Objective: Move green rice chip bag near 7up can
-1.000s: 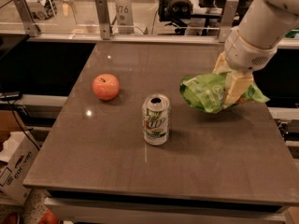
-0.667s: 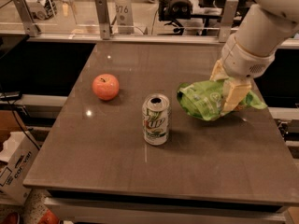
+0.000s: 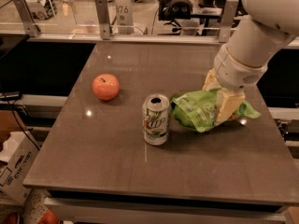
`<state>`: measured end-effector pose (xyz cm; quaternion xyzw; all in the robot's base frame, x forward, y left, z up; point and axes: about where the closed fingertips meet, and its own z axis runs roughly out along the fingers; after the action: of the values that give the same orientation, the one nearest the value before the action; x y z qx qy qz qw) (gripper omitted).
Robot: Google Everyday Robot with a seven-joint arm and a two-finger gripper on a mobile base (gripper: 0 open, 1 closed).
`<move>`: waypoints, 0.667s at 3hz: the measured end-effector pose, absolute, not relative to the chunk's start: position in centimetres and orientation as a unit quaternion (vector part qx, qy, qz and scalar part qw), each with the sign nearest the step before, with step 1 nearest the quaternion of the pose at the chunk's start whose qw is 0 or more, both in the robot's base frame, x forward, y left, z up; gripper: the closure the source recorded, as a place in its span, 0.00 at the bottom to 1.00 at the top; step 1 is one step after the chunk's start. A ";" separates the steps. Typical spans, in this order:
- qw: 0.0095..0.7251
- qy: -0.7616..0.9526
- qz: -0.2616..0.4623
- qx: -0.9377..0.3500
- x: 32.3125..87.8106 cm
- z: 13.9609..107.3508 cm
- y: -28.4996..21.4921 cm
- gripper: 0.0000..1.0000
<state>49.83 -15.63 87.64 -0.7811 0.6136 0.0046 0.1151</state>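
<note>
Fingers of the tool are opening around the right-hand part of the green chip bag, one in front of the foil and one behind it. The bag sits low over the surface, toward its right side. Whether it rests there or hangs just above, I cannot tell.

Its long axis runs across the picture, from the tool toward the can. The can stands upright just beside the bag's free end, the gap too narrow to judge. An apple lies well apart on the can's far side.

The bag looks about as near as it needs to be. Setting it down and letting go fully seems all that remains, since pushing further along that axis could tip the can.
</note>
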 end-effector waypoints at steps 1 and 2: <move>0.118 0.609 0.012 -0.784 49.3 87.4 -14.6 0.58; 0.122 0.608 0.017 -0.784 49.2 87.2 -13.9 0.35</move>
<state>49.21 -13.91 87.22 -0.7840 0.6083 0.0166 0.1223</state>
